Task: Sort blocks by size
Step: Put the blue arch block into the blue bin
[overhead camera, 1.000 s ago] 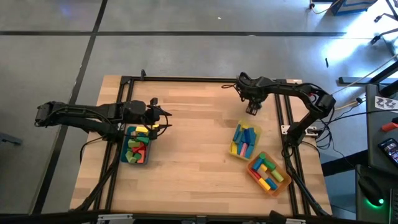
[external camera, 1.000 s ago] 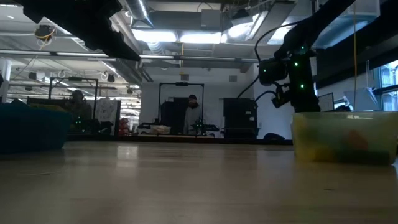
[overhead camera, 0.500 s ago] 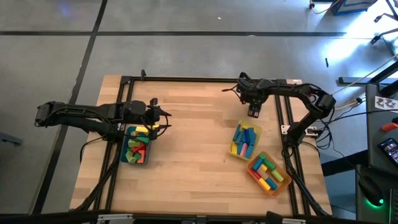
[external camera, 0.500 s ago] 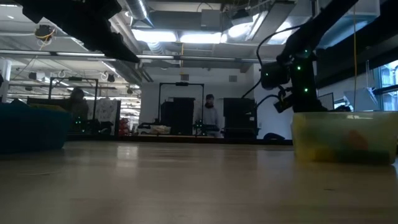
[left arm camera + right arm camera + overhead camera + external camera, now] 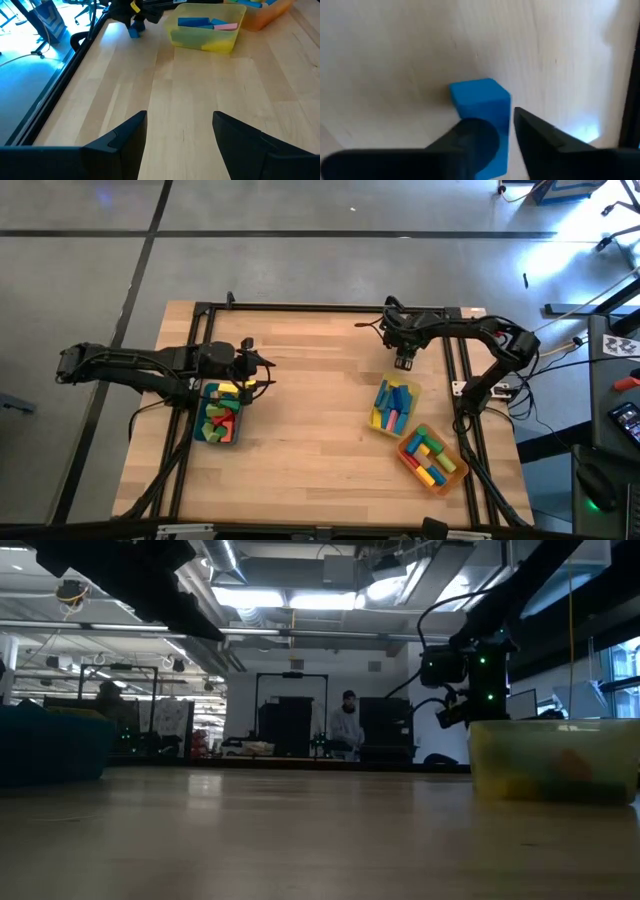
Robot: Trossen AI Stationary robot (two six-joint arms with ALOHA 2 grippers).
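Observation:
A small blue block (image 5: 480, 95) rests on the wooden table near its far right corner, and the left wrist view shows the same blue block (image 5: 134, 32). My right gripper (image 5: 507, 117) points steeply down right over it, fingers narrowly apart, with blue showing in the gap. From above, the right gripper (image 5: 403, 363) hides the block. My left gripper (image 5: 180, 117) waits open and holds nothing. In the high view the left gripper (image 5: 262, 370) is beside the teal tray (image 5: 201, 425), which holds mixed blocks. My right gripper comes at the blue block from above, pointing steeply down. One finger (image 5: 472, 137) stands in front of the block's near face (image 5: 502, 145); the other is just beside its edge. I cannot tell whether they touch it. The block sits on the table.
A yellow tray (image 5: 416, 395) with blue and pink blocks and an orange tray (image 5: 403, 448) with mixed blocks stand at the right, nearer than the right gripper. A black frame rail (image 5: 450, 370) runs close to it. Bare wood lies between the trays. A person stands in the room behind.
My right gripper has sunk toward the table at the far right and rolled a little about its own axis, staying over the same spot.

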